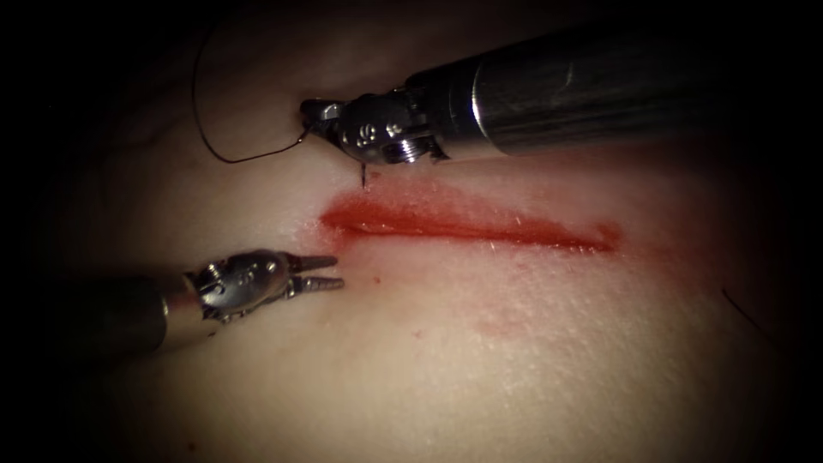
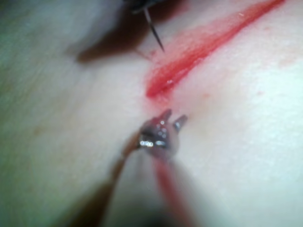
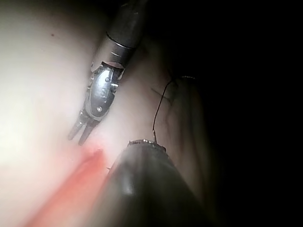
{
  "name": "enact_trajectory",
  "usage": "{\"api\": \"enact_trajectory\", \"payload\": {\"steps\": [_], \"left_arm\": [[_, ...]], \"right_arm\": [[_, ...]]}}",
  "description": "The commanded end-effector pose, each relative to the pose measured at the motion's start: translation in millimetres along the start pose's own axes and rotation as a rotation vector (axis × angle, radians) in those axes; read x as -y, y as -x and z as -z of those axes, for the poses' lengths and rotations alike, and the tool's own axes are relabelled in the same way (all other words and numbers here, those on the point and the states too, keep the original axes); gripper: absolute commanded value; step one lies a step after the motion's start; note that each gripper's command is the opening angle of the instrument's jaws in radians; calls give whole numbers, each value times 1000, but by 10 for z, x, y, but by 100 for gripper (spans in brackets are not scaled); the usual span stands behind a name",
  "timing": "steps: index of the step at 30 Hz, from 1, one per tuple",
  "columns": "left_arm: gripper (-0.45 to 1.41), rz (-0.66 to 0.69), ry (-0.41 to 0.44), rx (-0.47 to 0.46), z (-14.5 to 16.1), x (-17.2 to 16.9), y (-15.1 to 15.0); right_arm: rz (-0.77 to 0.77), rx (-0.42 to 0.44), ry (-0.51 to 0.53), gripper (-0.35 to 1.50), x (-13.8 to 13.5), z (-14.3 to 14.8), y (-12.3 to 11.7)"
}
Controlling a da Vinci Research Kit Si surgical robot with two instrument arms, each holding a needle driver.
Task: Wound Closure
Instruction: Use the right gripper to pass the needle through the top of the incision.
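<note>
The tissue carries a long red cut running across the endoscope view. My right tool reaches in over the cut's left end, jaws shut on the curved needle. Its wrist hides most of the curve. The needle's tip pokes out below and points down at the skin just beyond the cut's left end; I cannot tell whether it touches. Dark thread loops away to the left from the jaws. My left tool rests left of the cut on its near side, jaws open, holding nothing. The left wrist view shows its jaws, the needle tip and the cut.
Red fluid stains the skin around the cut. In the right wrist view the left tool lies beside the red cut end, with the right shaft and thread close by. A short dark thread piece lies at the far right.
</note>
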Motion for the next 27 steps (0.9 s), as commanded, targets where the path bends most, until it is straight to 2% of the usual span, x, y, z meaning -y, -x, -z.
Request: {"api": "enact_trajectory", "payload": {"steps": [1,12,27], "left_arm": [[-2,2,2,0,-9,-1,3],[-3,5,4,1,-7,-2,0],[-4,5,7,1,-5,-1,0]], "right_arm": [[7,2,2,-35,5,-7,-2],[14,7,46,-35,9,-13,6],[28,18,59,-35,28,-20,9]]}}
